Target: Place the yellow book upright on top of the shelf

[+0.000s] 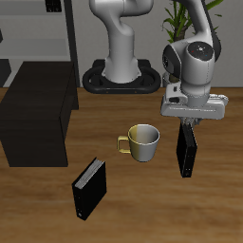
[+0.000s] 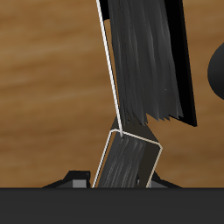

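1. Now tool (image 1: 190, 123) pinches book (image 1: 188, 150) by its top edge, upright, just off bench (image 1: 142, 199), beside mug (image 1: 142, 142).
2. Shelf (image 1: 38, 114) sits well apart, across bench.
3. Black book (image 1: 90, 188) stands near front edge.

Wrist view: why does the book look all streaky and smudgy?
Wrist view: the thin dark book sits close, its page edges rendered in smeared grey streaks; exterior view: the same book, held by the gripper, looks small, plain dark and sharp-edged.
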Tool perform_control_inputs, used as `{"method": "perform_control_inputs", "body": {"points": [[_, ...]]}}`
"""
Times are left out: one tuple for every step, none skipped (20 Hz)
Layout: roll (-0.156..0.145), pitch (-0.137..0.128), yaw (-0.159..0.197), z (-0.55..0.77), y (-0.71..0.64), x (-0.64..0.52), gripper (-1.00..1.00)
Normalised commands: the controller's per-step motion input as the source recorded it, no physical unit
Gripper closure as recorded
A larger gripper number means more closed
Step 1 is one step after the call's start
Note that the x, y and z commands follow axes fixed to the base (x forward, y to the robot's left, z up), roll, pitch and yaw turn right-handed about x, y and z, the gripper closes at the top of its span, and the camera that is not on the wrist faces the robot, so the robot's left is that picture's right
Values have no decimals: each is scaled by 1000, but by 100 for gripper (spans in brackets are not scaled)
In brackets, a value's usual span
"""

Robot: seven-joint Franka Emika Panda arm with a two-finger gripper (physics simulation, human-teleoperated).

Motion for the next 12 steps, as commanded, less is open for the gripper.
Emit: {"method": "perform_control_inputs", "body": {"points": [[0,0,0,-5,-7,91,100],[-8,66,-37,202,-162,-37,100],[9,47,-13,104,-82,-55,100],[0,0,0,-2,12,54,100],[54,13,43,234,-146,-278,100],[-51,-8,53,143,-187,-141,100],[32,4,52,104,-91,-88,100],[7,31,-19,159,-185,-27,100],[-20,-67,39,291,-223,-54,100],[-42,-30,16,217,-189,-23,100],[-19,-39,31,436,-350,-94,100],[0,0,0,-3,12,19,100]]}}
